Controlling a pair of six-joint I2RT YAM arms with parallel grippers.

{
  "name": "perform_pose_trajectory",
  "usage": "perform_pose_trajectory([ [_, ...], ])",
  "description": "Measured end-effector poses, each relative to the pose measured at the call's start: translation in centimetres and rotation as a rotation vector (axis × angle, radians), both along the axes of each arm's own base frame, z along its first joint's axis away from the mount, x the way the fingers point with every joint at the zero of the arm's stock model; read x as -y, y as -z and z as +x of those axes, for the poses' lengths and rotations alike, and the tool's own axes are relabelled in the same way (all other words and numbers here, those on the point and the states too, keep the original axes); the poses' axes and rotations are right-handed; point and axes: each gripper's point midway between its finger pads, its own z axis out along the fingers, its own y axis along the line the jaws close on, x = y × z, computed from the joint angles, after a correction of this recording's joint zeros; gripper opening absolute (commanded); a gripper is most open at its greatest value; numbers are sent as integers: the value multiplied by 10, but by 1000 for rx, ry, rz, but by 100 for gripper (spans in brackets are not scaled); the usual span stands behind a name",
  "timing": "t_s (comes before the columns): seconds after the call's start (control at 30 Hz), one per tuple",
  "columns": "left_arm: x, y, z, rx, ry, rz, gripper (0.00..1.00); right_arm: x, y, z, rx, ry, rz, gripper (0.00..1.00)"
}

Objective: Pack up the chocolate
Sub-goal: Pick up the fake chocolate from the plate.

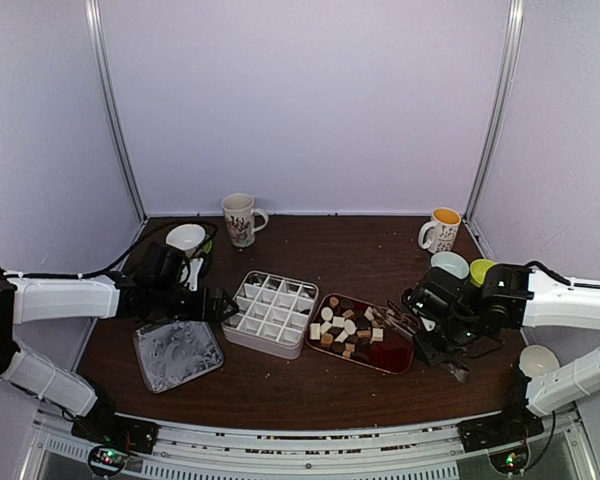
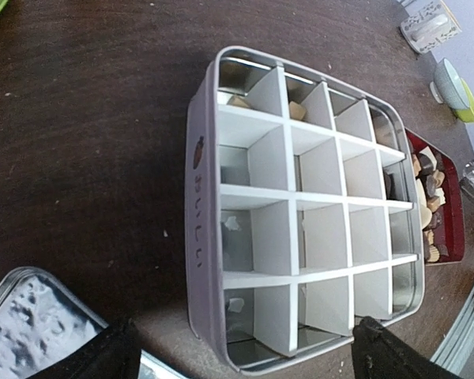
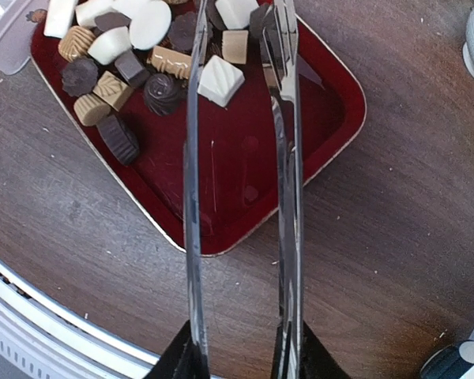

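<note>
Listing by size: table (image 1: pixel 360 250), dark wood; box (image 2: pixel 197 237), gridded, left gripper (image 2: pixel 241 351) spread wide at its edge; tray (image 3: pixel 245 158), red, just beside the box; tongs (image 3: pixel 193 197), clamped in the right gripper (image 3: pixel 238 359), tips apart above the tray; chocolate (image 3: pixel 220 80), heaped at the tray's box end, a few pieces in far cells; risk: slick tong tips could squirt a piece out short of its cell.

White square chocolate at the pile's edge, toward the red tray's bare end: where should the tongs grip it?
Pinch the white square chocolate across its two flat side walls, low, under the sloped top, which would probably slip. Come in from the bare end of the red tray, the side the tongs reach from; other pieces crowd its far side.
</note>
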Motion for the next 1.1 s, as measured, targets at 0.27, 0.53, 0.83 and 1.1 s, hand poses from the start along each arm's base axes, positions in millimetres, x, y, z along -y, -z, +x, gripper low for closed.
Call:
perform_pose_trajectory([
  [0.27, 28, 12, 9, -63, 81, -65, 94, 4, 10, -12, -71, -4, -8, 40],
  [0.53, 41, 27, 7, -132, 107, -132, 94, 7, 23, -23, -127, -16, -11, 42],
  [0.83, 45, 19, 9, -119, 109, -163, 94, 6, 32, -21, -140, -9, -37, 42],
  [1.1, 41, -11, 11, -41, 98, -174, 94, 8, 38, -16, -131, 28, -64, 42],
])
